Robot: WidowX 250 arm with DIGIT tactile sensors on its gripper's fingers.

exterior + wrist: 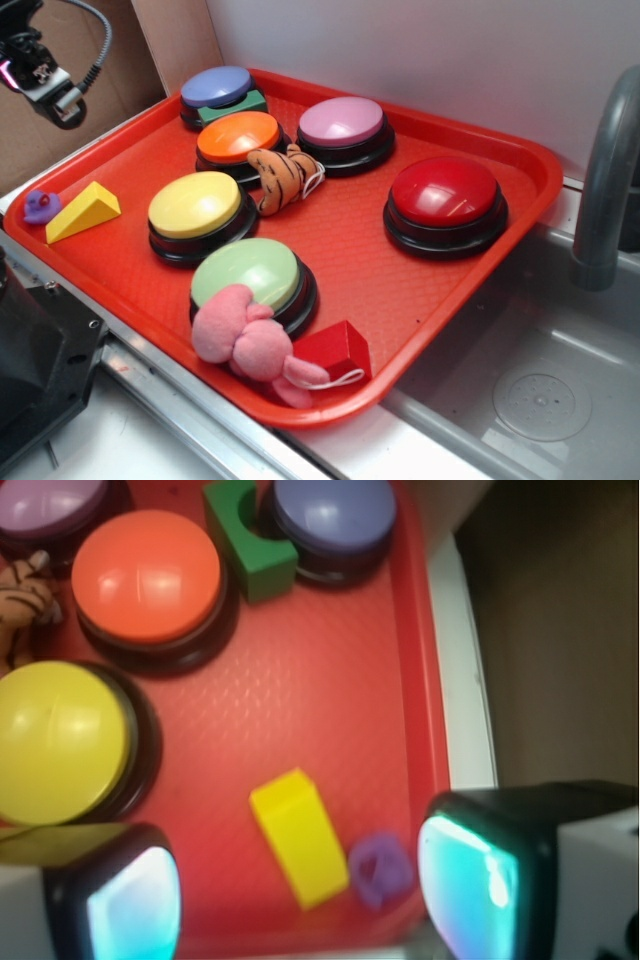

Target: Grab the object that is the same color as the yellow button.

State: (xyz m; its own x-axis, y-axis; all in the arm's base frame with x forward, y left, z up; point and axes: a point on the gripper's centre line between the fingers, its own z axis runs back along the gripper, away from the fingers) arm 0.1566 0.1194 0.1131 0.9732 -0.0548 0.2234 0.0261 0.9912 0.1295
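The yellow wedge block [83, 211] lies on the red tray [400, 290] near its left edge, next to a tiny purple toy [41, 206]. In the wrist view the wedge [299, 837] lies between my two fingers, well below them, with the purple toy [380, 868] touching its right side. The yellow button [196, 208] stands right of the wedge; it shows at the left in the wrist view [55, 740]. My gripper [300, 890] is open and empty, high above the tray's left edge; part of it shows at top left in the exterior view [40, 70].
The tray also holds an orange button [238, 138], a blue button [217, 90] with a green block [232, 107], a purple button [342, 125], a red button [445, 195], a light-green button [247, 275], a tiger toy [285, 177], a pink plush [245, 340] and a red block [335, 350]. A sink and grey faucet [605, 170] lie right.
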